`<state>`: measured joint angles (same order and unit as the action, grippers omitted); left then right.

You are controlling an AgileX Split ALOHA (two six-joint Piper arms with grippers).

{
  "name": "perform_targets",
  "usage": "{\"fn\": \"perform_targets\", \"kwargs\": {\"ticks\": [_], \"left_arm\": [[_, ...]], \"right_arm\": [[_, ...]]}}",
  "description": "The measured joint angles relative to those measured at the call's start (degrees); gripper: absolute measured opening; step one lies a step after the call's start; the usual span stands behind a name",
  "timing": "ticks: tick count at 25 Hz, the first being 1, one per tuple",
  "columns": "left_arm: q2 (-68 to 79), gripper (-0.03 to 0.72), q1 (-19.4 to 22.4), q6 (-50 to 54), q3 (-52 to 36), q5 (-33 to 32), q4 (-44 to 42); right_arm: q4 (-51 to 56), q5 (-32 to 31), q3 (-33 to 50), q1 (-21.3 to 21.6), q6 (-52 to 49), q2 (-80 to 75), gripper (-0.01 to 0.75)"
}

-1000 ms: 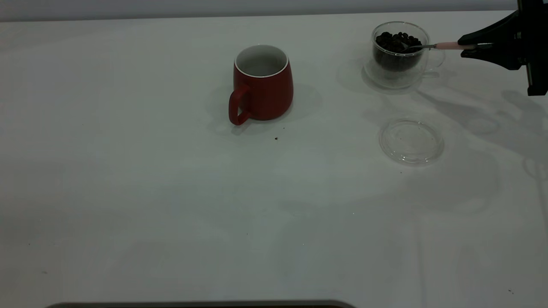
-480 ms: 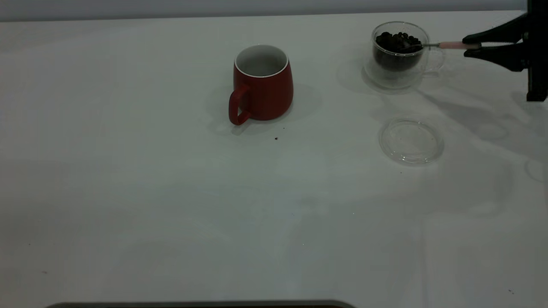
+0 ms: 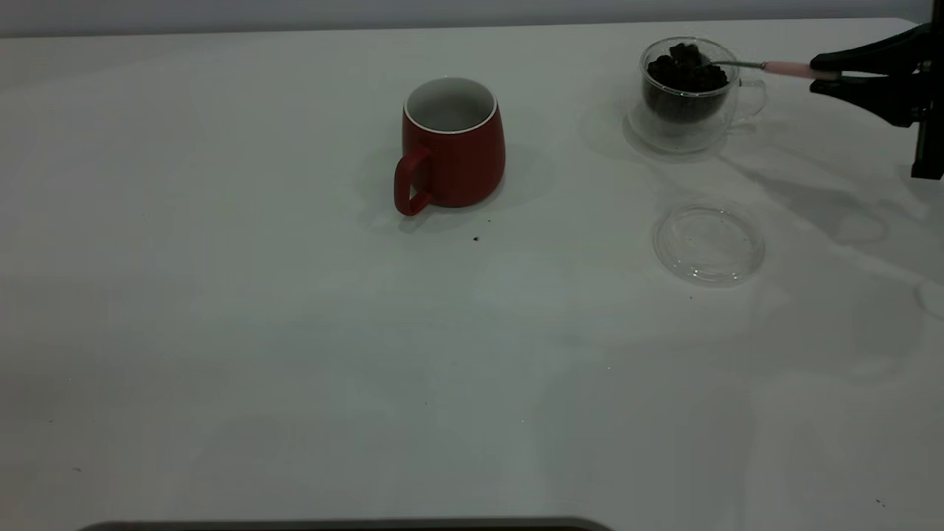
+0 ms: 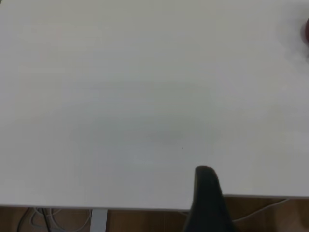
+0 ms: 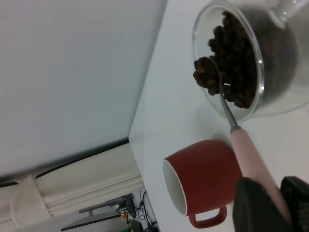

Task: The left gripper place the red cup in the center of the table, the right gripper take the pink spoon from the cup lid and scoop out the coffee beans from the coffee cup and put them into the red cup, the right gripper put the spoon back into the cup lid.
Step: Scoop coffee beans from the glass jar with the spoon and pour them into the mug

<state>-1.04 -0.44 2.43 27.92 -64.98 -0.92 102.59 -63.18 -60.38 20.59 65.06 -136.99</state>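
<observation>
The red cup (image 3: pixel 451 144) stands upright and empty near the middle of the table (image 3: pixel 295 354), handle toward the front left. At the back right stands the coffee cup (image 3: pixel 686 92) with coffee beans (image 3: pixel 682 74) inside. My right gripper (image 3: pixel 824 77) is shut on the pink spoon (image 3: pixel 789 68) by its handle. The spoon's bowl (image 5: pixel 207 77) carries a heap of beans just over the glass rim (image 5: pixel 251 58). The red cup (image 5: pixel 203 179) appears beyond it in the right wrist view. The cup lid (image 3: pixel 708 243) lies empty in front of the coffee cup. My left gripper (image 4: pixel 207 198) is parked over the table's edge.
A few dark specks lie on the table, one (image 3: pixel 476 238) just in front of the red cup. The right arm's body (image 3: pixel 925 96) hangs at the right edge. A dark strip (image 3: pixel 346 525) runs along the front edge.
My right gripper has lifted and drawn back slightly to the right. The spoon's bowl has risen out of the bean heap to the rim, loaded with beans.
</observation>
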Motion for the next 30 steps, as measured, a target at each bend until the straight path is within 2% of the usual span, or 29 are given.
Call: {"fn": "perform_targets", "kwargs": {"ticks": [14,30], "left_arm": [[0.0,0.588,0.0,0.0,0.0,0.0,0.0],[0.0,0.588,0.0,-0.1,0.0,0.0,0.0]], "right_arm": [[-1.1,-1.6,0.0,-0.4,4.3,0.0,0.114],[-0.1,-1.6,0.0,-12.5,4.5,0.1,0.114]]}}
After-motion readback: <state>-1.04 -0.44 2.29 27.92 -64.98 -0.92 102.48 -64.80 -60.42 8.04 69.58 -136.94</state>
